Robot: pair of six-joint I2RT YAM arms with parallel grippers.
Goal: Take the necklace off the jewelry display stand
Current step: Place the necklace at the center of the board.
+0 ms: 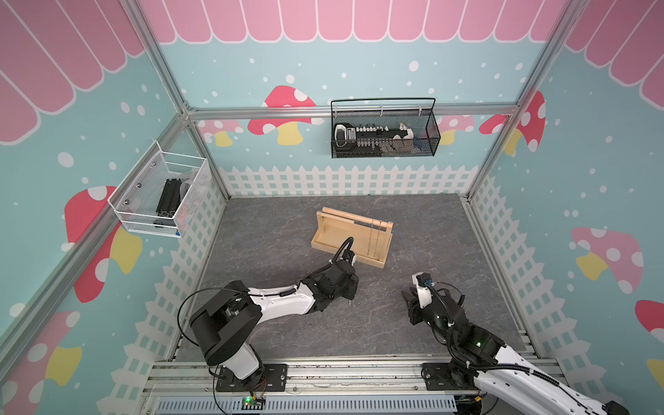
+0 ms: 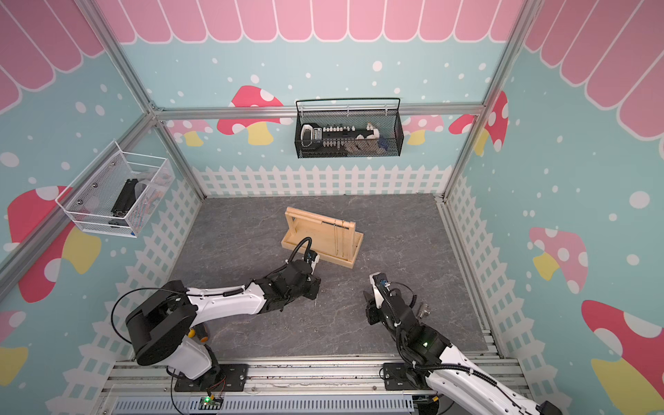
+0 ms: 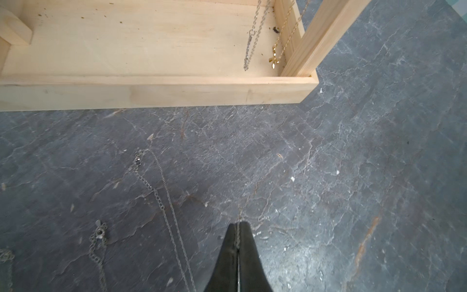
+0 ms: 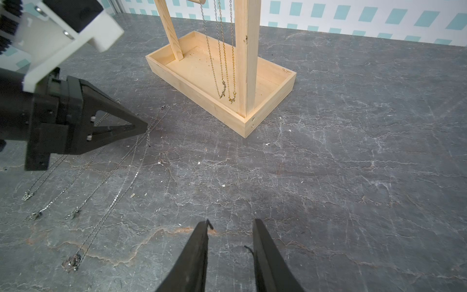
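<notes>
The pale wooden jewelry display stand (image 1: 336,235) (image 2: 305,235) stands mid-table, tray-like base (image 3: 151,91) (image 4: 197,83) close in both wrist views. A silver necklace (image 4: 211,50) and a gold one (image 4: 233,73) hang from its bar near the side post; the gold pendant (image 3: 274,57) dangles over the base. My left gripper (image 3: 237,225) (image 4: 146,126) is shut just in front of the stand, low over the table, pinching a thin silver necklace chain (image 3: 237,236) in its tips. My right gripper (image 4: 231,225) (image 1: 406,296) hovers open and empty to the right.
Several silver necklaces (image 4: 83,172) lie stretched on the grey table beside the left gripper, also seen as chains (image 3: 161,197). A black wire basket (image 1: 384,152) hangs on the back wall and a white mesh basket (image 1: 143,219) on the left wall.
</notes>
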